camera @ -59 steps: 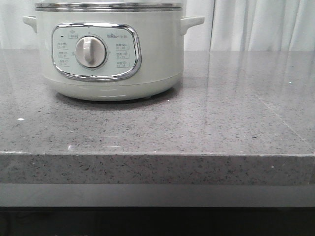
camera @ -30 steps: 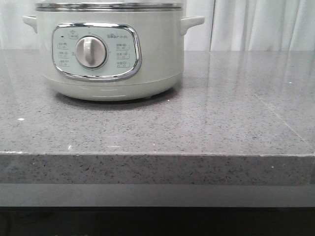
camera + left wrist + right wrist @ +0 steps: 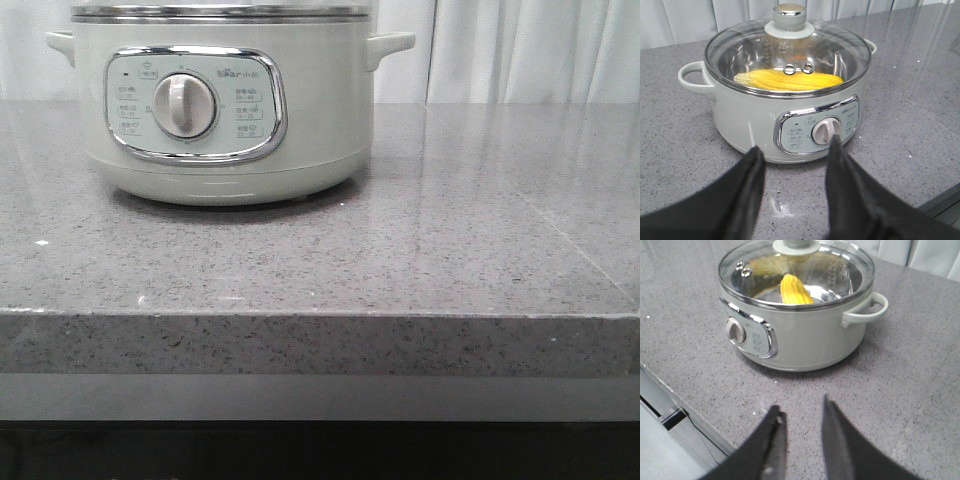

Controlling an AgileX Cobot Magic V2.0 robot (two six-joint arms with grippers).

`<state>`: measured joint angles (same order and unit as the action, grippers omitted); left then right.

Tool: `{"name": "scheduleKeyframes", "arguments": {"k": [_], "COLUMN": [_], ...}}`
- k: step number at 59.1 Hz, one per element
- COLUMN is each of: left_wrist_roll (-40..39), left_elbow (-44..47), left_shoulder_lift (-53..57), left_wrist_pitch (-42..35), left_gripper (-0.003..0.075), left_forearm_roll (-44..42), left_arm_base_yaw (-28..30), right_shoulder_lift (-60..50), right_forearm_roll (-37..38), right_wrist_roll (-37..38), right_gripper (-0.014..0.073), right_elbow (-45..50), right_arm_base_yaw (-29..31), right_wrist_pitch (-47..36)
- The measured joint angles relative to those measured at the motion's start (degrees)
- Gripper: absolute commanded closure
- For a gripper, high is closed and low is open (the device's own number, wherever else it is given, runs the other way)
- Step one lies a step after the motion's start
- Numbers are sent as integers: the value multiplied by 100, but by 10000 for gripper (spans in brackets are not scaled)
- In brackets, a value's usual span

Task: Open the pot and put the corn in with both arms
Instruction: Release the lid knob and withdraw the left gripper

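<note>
The pale grey-green pot [image 3: 220,110] stands at the back left of the grey stone counter, its dial panel facing me. Its glass lid [image 3: 788,50] with a round knob sits shut on the rim. Through the glass the yellow corn [image 3: 790,80] lies inside the pot; the right wrist view shows the corn [image 3: 794,290] end-on. My left gripper [image 3: 795,150] hangs open and empty in front of the pot's panel. My right gripper [image 3: 801,410] is open and empty above the counter, short of the pot [image 3: 800,330]. Neither gripper shows in the front view.
The counter's front edge [image 3: 320,315] runs across the front view, and the same edge [image 3: 685,410] lies close beside my right gripper. White curtains [image 3: 530,50] hang behind the counter. The pot's side handle [image 3: 867,310] juts out toward the right arm.
</note>
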<state>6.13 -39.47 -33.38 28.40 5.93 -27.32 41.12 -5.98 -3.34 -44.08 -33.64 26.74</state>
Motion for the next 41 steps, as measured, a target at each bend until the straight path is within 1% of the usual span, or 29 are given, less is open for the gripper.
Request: {"name": "scheduleKeyframes", "arguments": {"k": [5, 8, 41], "left_wrist_roll": [0, 0, 0], "left_elbow": [0, 0, 0], "left_shoulder_lift": [0, 0, 0], "left_wrist_pitch": [0, 0, 0], "left_gripper": [688, 738, 741], "left_forearm_roll": [0, 0, -10], "left_arm_base_yaw": [0, 0, 0], "right_shoulder_lift": [0, 0, 0], "right_forearm_roll": [0, 0, 0], "right_wrist_roll": [0, 0, 0], "right_gripper": [688, 718, 713], "right_elbow": [0, 0, 0], "right_arm_base_yaw": [0, 0, 0], "right_wrist_pitch": [44, 57, 101]}}
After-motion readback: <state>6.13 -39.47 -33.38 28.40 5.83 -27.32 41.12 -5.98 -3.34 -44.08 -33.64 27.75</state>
